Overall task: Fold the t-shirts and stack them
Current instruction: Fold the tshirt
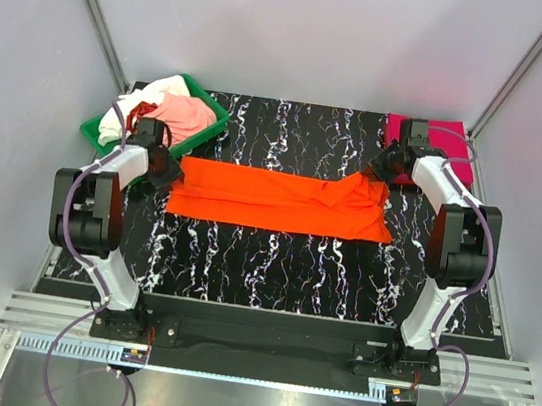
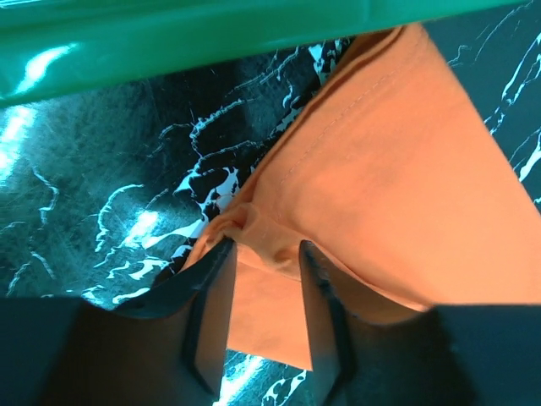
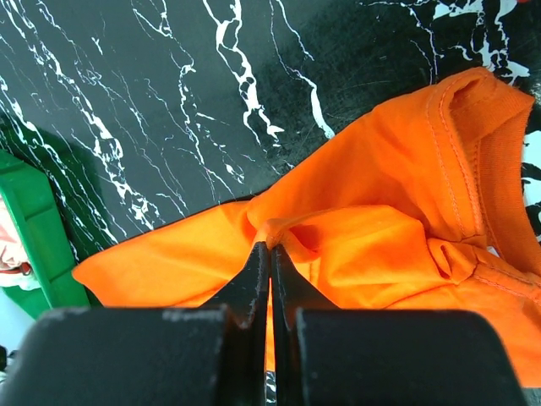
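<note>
I see the orange t-shirt (image 1: 281, 202) lying as a long flat band across the middle of the table (image 1: 272, 264), running from one arm to the other. Its left end lies smooth. Its right end is rumpled, with the ribbed collar (image 3: 499, 144) turned up near the far edge of that bunch.

The right gripper (image 3: 270, 249) has its jaws pressed tight together on a raised fold of the orange cloth, and the fabric puckers just at the fingertips. From the overhead view that gripper (image 1: 381, 173) sits at the shirt's far right corner.

The left gripper (image 2: 266, 247) is at the shirt's left end, low over the table. Its jaws stand part-way apart with orange cloth showing in the gap between them, and a small pucker of hem sits by the tip of one finger (image 2: 211, 304). I don't see the cloth clamped there.

Just beyond the left gripper is the green tray (image 1: 95, 128), at the far left corner, holding a loose heap: a pale pink t-shirt (image 1: 184, 115), a white t-shirt (image 1: 171, 86) and a red t-shirt (image 1: 145, 108) tangled together. At the far right corner a magenta t-shirt (image 1: 452, 133) lies folded flat, partly hidden behind the right arm
</note>
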